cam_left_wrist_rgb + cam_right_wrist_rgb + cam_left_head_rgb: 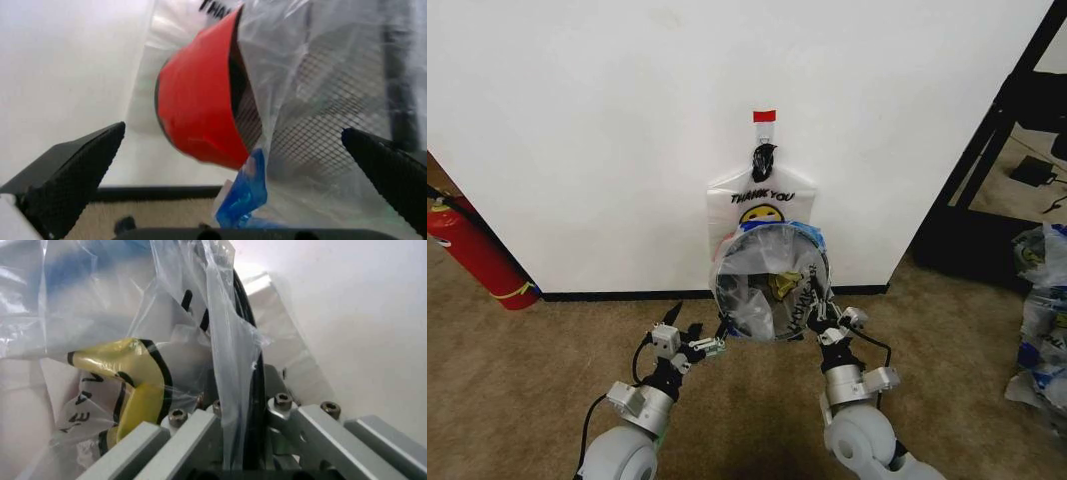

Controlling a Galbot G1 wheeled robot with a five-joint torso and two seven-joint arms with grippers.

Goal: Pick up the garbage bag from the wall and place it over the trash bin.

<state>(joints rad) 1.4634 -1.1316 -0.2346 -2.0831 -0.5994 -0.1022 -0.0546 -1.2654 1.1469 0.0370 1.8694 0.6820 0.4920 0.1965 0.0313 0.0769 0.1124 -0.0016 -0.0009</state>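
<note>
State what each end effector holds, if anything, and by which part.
The right end effector pinches the trash bin by its bag-covered rim, on the robot's right side. The left end effector is open beside the bin's other side, holding nothing.

Silver arms — black cables, fingers.

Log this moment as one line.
garbage bag: on wall hook | trash bin: already bag-lined | left end effector: open at rim | right end effector: shut on rim
</note>
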